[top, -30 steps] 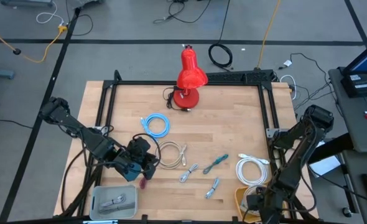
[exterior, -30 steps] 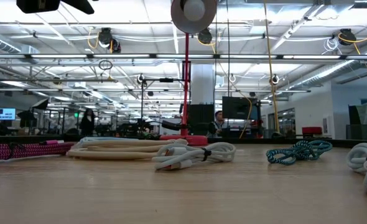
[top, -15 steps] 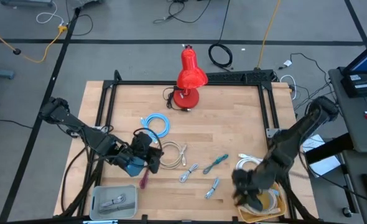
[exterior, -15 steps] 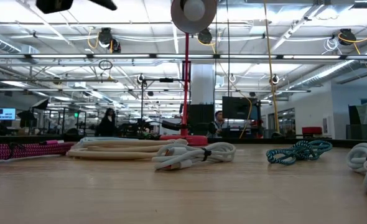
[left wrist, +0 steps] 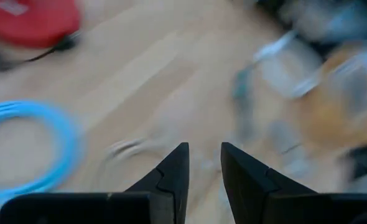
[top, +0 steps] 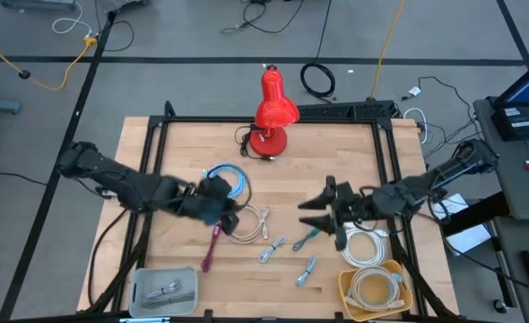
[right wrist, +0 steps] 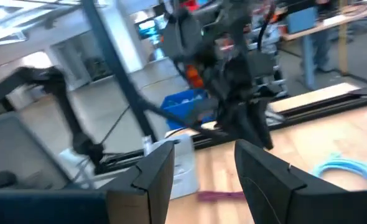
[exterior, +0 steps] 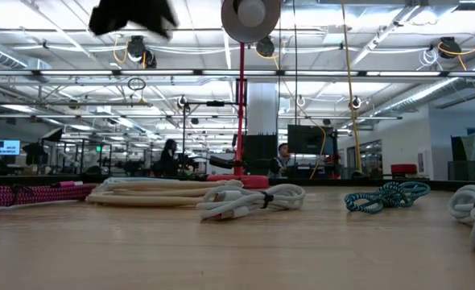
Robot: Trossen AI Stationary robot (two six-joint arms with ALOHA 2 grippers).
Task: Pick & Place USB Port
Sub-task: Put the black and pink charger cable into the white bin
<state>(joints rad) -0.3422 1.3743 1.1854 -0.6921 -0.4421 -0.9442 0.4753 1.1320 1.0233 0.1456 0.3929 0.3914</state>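
Observation:
Several coiled USB cables lie flat on the wooden table: blue (top: 226,179), cream (top: 247,222), pink (top: 209,249), teal (top: 311,235), white (top: 365,247) and two small grey ones (top: 272,249). My left gripper (top: 221,206) is open above the cream cable, beside the blue one (left wrist: 22,149), and holds nothing. It shows as a dark shape (exterior: 133,14) at the top of the low view. My right gripper (top: 307,213) is open in the air over the table's middle, above the teal cable, facing the left arm (right wrist: 233,68).
A red desk lamp (top: 273,112) stands at the far edge. A grey tray (top: 141,292) with a cable sits at the near left corner. A yellow bowl (top: 347,285) holding a coiled cable sits at the near right. A black frame (top: 157,135) borders the table.
My left gripper has moved from beside the grey tray toward the far edge and right, still moving fast over the cream cable. My right arm has swung from above the yellow bowl toward the table's middle, far and left. The cables have stayed where they lay.

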